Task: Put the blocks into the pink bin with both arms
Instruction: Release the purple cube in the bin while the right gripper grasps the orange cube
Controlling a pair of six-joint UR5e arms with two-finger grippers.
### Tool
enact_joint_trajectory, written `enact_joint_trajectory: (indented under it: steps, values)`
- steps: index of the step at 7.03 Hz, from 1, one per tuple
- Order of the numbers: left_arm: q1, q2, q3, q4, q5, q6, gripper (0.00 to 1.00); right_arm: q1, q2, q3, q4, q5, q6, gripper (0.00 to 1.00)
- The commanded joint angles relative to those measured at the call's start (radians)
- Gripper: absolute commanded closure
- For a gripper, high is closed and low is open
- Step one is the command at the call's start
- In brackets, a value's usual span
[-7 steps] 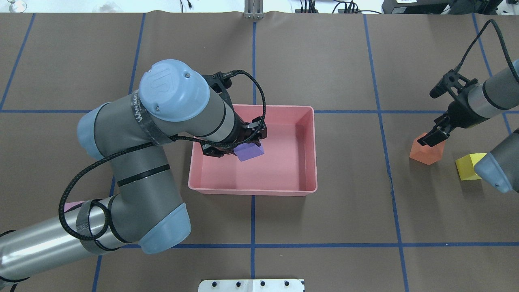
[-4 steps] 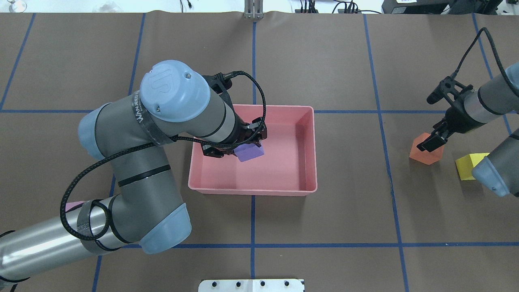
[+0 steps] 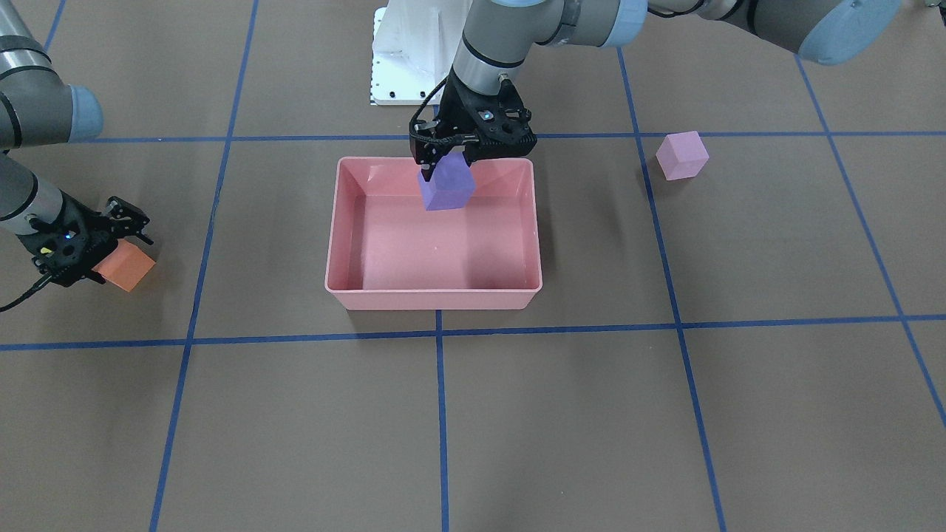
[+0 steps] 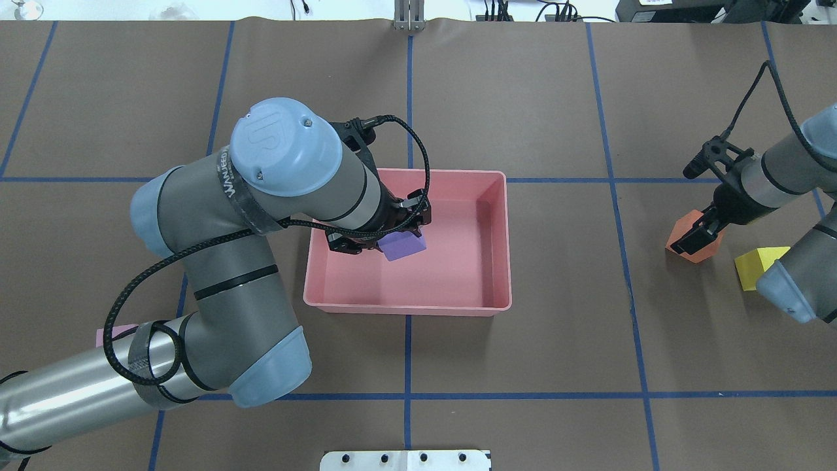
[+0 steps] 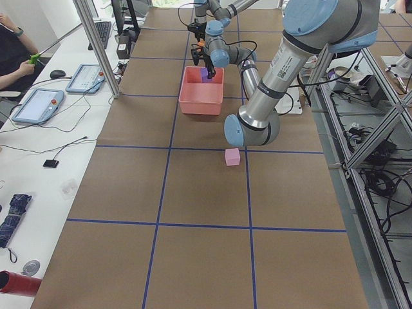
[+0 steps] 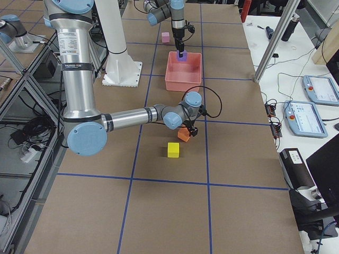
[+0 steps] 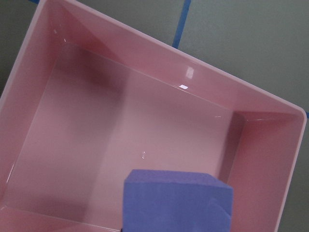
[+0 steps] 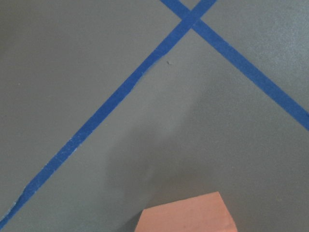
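My left gripper is shut on the purple block and holds it above the middle of the pink bin. The front view shows the purple block hanging over the bin, which holds nothing else. My right gripper is open at the orange block at the table's right side. The yellow block lies just beside it. The light pink block lies on the table on the left side, mostly hidden under my left arm in the overhead view.
The white robot base plate stands behind the bin. Blue tape lines divide the brown table cover. Tablets and an operator are at a side desk beyond the table's far edge.
My right gripper has closed in on the orange block, which has shifted and turned slightly towards the robot's right. My left gripper with the purple block has hardly moved.
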Motion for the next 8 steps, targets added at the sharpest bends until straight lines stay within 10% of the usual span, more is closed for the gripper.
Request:
enact_joint_trajectory:
  steps: [1,3,5,8]
  values:
    - [0.003,-0.002,0.006,0.000,0.000,0.000,1.00,0.001,-0.006,0.007,0.001,0.009,0.001,0.00]
    - [0.003,-0.002,0.006,0.000,0.000,0.002,1.00,0.001,-0.021,0.007,0.003,0.008,0.001,0.07]
    - [0.007,-0.005,0.006,-0.005,0.000,0.009,0.00,0.001,-0.030,0.009,0.012,0.009,-0.002,0.99]
    - [0.005,-0.008,-0.002,-0.003,0.002,0.011,0.00,0.047,-0.026,0.049,0.003,0.081,0.003,1.00]
